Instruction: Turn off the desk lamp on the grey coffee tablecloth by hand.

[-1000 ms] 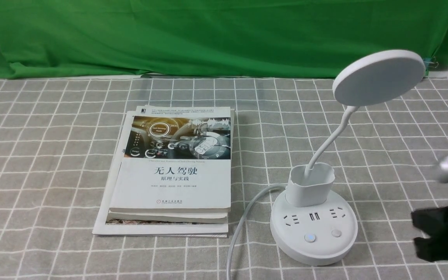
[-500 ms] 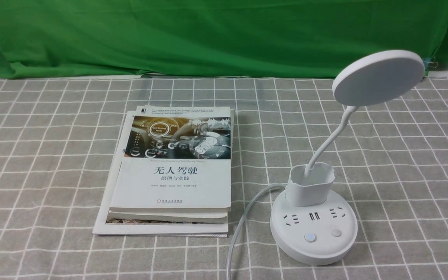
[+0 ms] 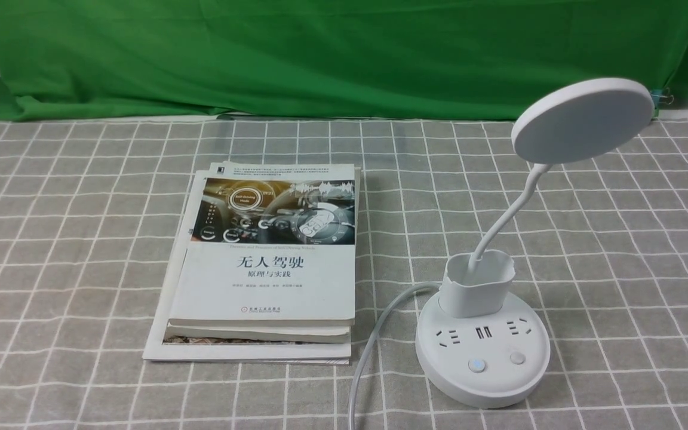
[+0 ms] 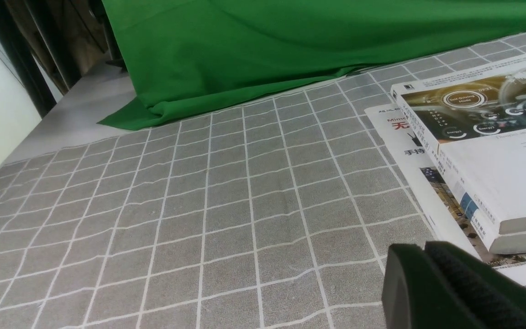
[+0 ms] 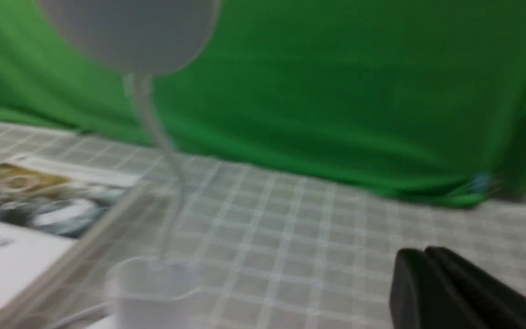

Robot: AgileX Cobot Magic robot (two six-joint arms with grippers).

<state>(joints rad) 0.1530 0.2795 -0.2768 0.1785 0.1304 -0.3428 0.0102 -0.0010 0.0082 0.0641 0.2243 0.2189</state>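
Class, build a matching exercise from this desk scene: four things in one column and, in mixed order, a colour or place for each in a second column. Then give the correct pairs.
Things
1. desk lamp
2. books
3. backdrop cloth
4. tablecloth

Descriptions
A. plain green
B. grey-brown with white grid lines
C. white, on the robot's right
D. stacked, to the lamp's left

Pairs: 1-C, 2-D, 3-A, 4-B

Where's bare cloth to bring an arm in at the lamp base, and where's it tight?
Free: the grey coffee tablecloth right of the desk lamp out to the frame edge; the strip behind the books up to the green backdrop; the cloth left of the books. Tight: the gap between books and lamp, where the cord runs.
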